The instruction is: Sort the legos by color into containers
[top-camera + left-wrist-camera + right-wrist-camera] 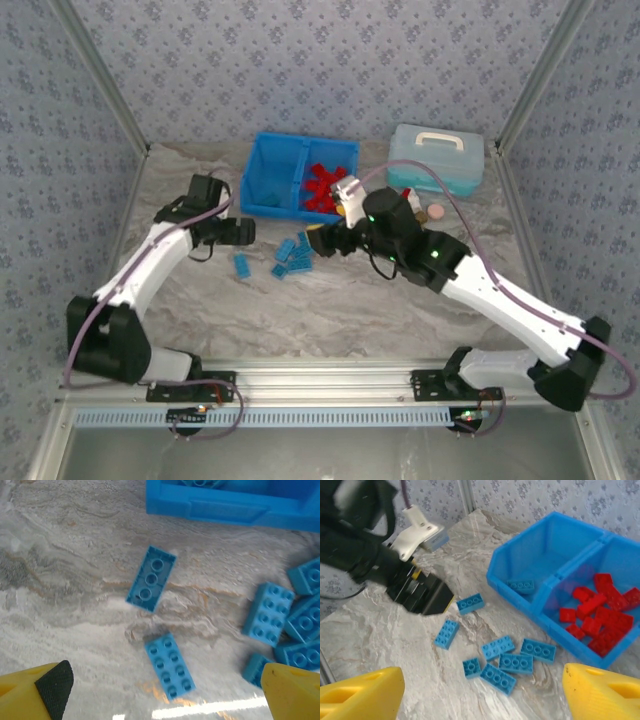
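Observation:
The bright blue bin (262,150) stands at the back middle of the table. Its right compartment (620,562) holds several red legos (598,614). The left compartment (540,560) holds one light blue lego (521,585). Several light blue legos (516,663) lie loose on the marble in front of the bin. My left gripper (165,695) is open above two of them, a studs-up brick (170,666) and an upturned one (151,578). My right gripper (482,695) hangs open over the cluster (293,255), holding nothing.
A pale blue lidded case (436,160) with a white handle stands at the back right, with a small pink-disc object (436,213) in front of it. The left gripper's black and yellow finger (427,597) sits close to the scattered bricks. Patterned walls enclose the table.

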Motion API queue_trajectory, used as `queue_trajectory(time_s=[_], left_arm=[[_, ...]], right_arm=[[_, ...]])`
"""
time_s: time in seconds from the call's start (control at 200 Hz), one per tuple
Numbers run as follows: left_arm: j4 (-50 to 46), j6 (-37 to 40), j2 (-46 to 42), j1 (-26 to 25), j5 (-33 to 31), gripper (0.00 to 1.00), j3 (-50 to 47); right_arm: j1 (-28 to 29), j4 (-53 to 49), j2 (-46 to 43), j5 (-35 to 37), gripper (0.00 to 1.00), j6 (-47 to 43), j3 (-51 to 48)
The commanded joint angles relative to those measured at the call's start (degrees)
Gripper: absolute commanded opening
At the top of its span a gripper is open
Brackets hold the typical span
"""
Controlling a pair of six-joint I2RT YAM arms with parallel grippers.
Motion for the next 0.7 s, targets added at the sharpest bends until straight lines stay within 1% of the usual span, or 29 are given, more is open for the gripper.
queue_trajectory(time_s=[0.0, 0.085, 0.155, 0.295, 0.41, 0.455, 0.5, 0.695], left_arm=[[4.18, 2.59, 6.01, 0.62, -3.01, 0.98, 3.37], [5.27, 4.20, 11.52, 1.21, -2.72, 0.97, 5.38], [4.82, 5.03, 15.91, 1.73, -1.17, 0.97, 7.56], [4.41, 5.32, 21.77, 2.24, -0.01, 0.92, 10.12], [3.92, 4.46, 25.21, 2.41, 0.08, 0.83, 11.52], [3.70, 4.08, 26.21, 2.38, 0.39, 0.78, 11.84], [3.79, 3.73, 26.97, 2.45, 0.68, 0.73, 11.84], [3.86, 2.64, 29.14, 2.40, 1.19, 0.58, 11.55]], right_arm=[[0.02, 2.40, -4.04, 1.58, 0.91, 1.43, -2.89], [0.00, 1.35, -5.59, 1.62, 0.94, 1.64, -3.52], [-0.05, 0.88, -6.38, 2.30, 0.96, 1.73, -3.97], [-0.14, -0.14, -7.00, 2.92, 0.97, 2.04, -4.29], [-0.22, -0.95, -7.07, 3.34, 0.98, 2.59, -4.53], [-0.23, -1.34, -7.07, 3.59, 0.98, 2.78, -4.49], [-0.23, -1.67, -7.14, 3.79, 0.98, 2.90, -4.40], [-0.33, -2.25, -7.44, 4.69, 0.98, 3.49, -4.36]])
